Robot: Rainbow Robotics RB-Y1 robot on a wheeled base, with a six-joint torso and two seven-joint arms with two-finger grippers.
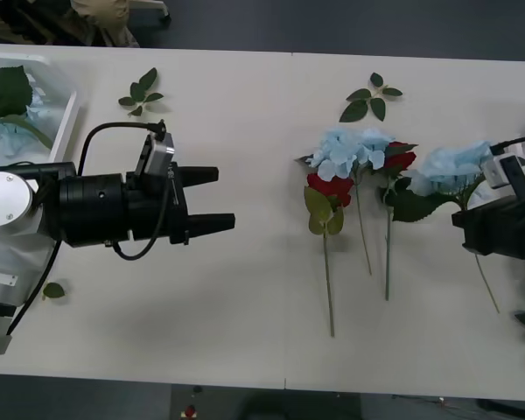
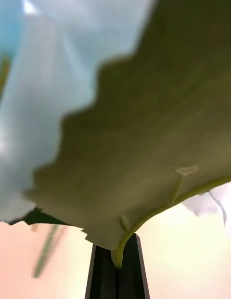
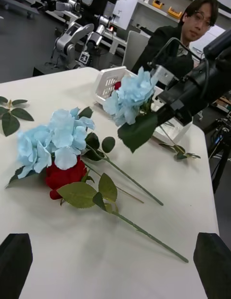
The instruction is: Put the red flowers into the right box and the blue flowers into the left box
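Blue flower (image 1: 455,166) held at its stem by the right pincer (image 1: 469,217), fingers closed tight on the stem in the right wrist view (image 2: 117,275); its head hangs above the desk (image 1: 245,332) at the right side, stem trailing toward the near edge, one big leaf (image 3: 137,132) drooping under it. Mid-desk lies a loose bunch: a second blue flower (image 1: 350,149) with two red flowers, one (image 1: 330,186) just against the blue head on its near side, the other (image 1: 399,159) touching it on the right; stems run toward the near edge. Right box (image 3: 109,82), white with a slotted wall, sits behind the held flower; something red shows inside. Left box (image 1: 66,122) at the far left corner, holding blue petals and a large leaf. Left pincer (image 1: 212,199) hovers over bare desk left of centre, wide open, holding nothing, pointing toward the bunch. Leaf sprigs (image 1: 140,92) (image 1: 369,98) lie near the far edge, one small leaf (image 1: 53,290) near the left arm. Desk pale and plain. Beyond it: dark floor, another robot, shelving.
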